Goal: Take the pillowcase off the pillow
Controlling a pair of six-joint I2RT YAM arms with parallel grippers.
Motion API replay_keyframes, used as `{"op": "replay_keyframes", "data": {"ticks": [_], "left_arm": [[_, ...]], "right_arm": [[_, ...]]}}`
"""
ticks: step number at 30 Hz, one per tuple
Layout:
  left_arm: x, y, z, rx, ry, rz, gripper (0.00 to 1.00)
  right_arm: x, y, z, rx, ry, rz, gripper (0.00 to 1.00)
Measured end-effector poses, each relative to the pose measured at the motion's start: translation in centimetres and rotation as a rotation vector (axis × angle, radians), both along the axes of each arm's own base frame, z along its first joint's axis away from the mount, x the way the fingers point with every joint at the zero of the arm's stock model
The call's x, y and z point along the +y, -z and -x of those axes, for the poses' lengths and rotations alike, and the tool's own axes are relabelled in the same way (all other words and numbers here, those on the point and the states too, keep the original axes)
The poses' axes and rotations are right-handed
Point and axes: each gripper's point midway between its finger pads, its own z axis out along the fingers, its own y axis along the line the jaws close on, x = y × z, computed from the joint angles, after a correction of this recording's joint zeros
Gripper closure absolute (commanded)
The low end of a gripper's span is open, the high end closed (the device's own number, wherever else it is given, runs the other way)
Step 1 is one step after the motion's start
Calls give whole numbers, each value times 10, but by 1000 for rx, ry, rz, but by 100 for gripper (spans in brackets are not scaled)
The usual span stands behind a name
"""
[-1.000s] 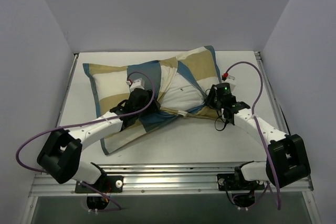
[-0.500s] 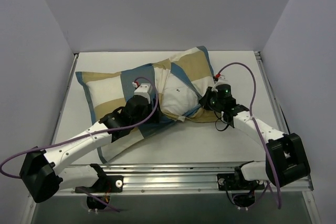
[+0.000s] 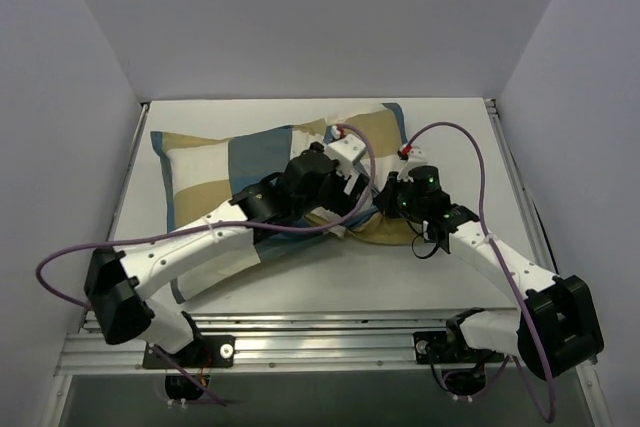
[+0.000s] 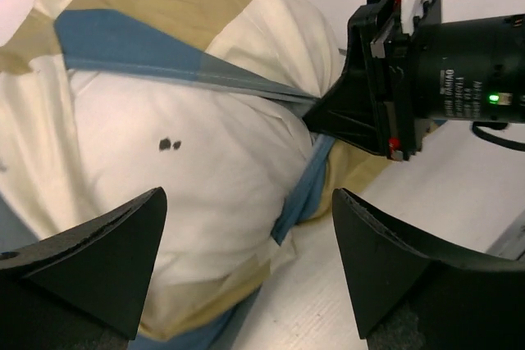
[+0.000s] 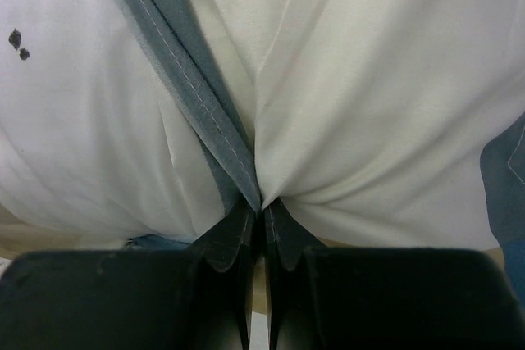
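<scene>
From above, the pillowcase (image 3: 200, 172) is lying across much of the desk (image 3: 450, 127), my left tool (image 3: 352, 159) hovering over its right end, my right tool (image 3: 388, 197) just beside. Left wrist: my left tool is gaping wide, holding nothing, above the bared pillow (image 4: 189, 178). Right wrist: my right tool is pinching the pillowcase's blue edge; I judge this thin pinch is risking a slip under hard pulling. The small print (image 4: 459, 79) on its body, seen from the left wrist, is showing too blurred to read.
</scene>
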Motion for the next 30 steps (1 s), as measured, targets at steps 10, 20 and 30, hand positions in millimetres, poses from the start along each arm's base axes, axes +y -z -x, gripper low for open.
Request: {"op": "replay_keyframes", "data": {"ticks": [10, 20, 30], "left_arm": [[-32, 106, -35, 82, 182, -316, 5], [-30, 130, -55, 127, 204, -315, 32], [-30, 146, -63, 196, 168, -198, 98]], "right_arm": [[2, -3, 8, 5, -26, 0, 100], [5, -7, 10, -4, -44, -7, 100], [10, -12, 13, -18, -63, -15, 94]]}}
